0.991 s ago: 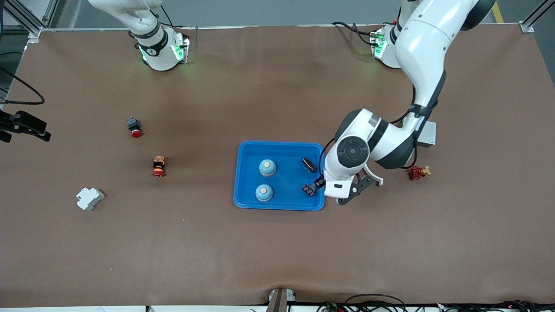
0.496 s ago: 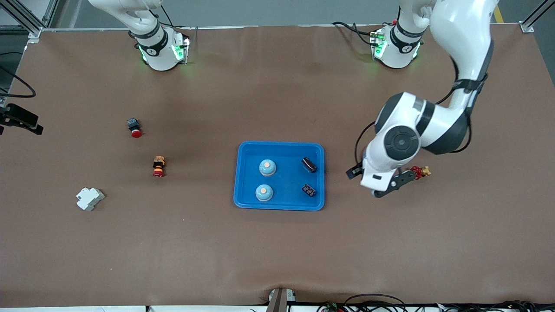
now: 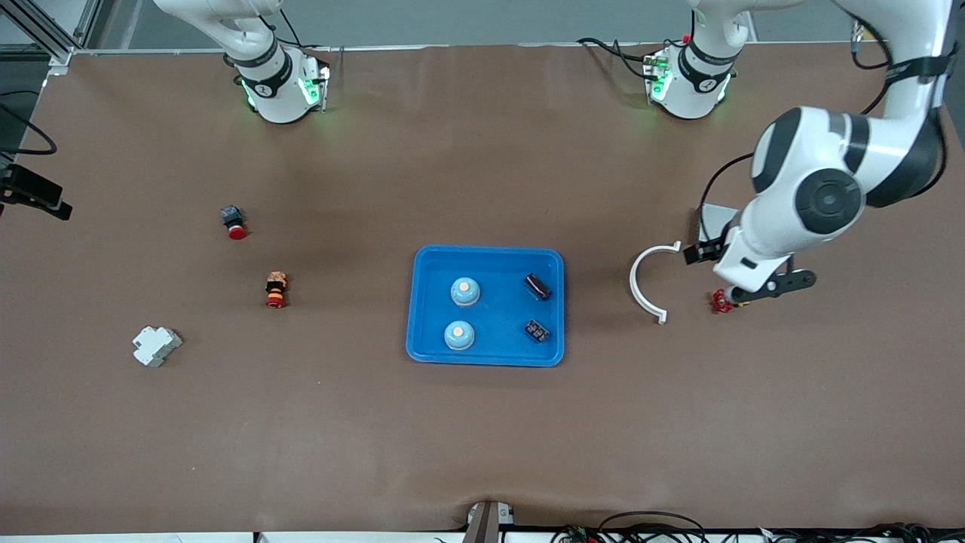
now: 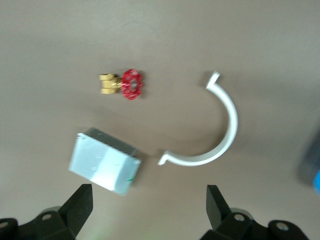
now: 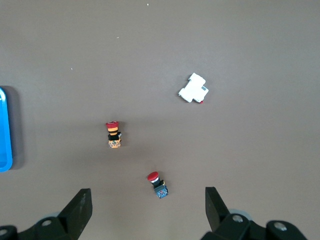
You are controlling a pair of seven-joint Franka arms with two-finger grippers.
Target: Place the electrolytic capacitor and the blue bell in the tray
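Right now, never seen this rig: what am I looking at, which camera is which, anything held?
Two white robot arms stand at a brown table, each ending in a two-finger pincer. The wide picture comes from a high camera facing them; the other two look down from each arm's wrist.

The left pincer hangs open and empty above a red-handled brass valve, near a small grey metal box and a white curved clip. The right pincer, also open and empty, waits above a white breaker-like block and two red-capped push buttons.

The blue tray already holds two blue bells and two dark capacitors.
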